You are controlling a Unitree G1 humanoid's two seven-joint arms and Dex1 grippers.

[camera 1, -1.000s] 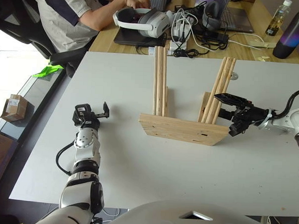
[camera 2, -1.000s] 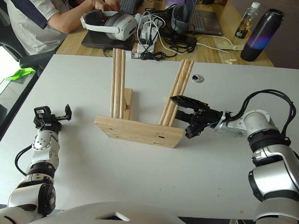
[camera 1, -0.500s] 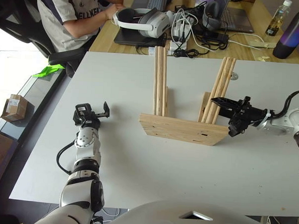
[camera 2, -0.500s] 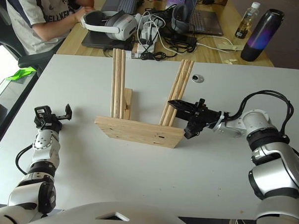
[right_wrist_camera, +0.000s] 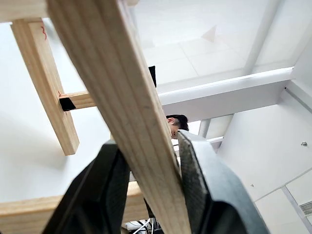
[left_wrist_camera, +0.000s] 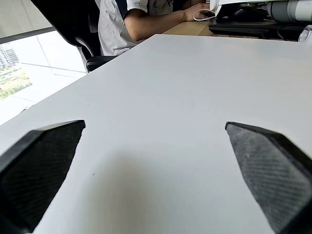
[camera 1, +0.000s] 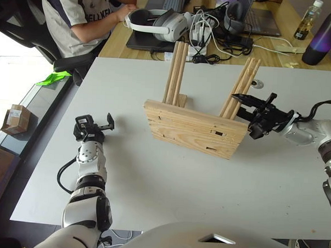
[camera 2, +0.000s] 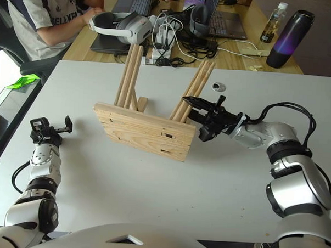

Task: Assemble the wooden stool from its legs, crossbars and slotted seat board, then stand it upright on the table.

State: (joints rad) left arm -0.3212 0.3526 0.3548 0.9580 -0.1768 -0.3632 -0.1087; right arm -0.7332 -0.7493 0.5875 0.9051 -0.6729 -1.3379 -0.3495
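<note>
1. Tilting near the middle of the flat white table (camera 1: 151, 195): the pale wooden stool (camera 1: 195, 128), with its slotted seat board (camera 2: 146, 131) facing the robot and its slatted legs (camera 1: 175, 69) pointing toward the far edge.
2. Clamping the right-hand leg (camera 1: 241, 83) just behind the board with the black right gripper (camera 1: 240, 102), fingers (right_wrist_camera: 102, 195) pressing on both sides of the wood.
3. Resting low at the table's left side, well apart from the stool: the black left gripper (left_wrist_camera: 154, 124), fingers (left_wrist_camera: 39, 165) spreading wide over bare tabletop.
</note>
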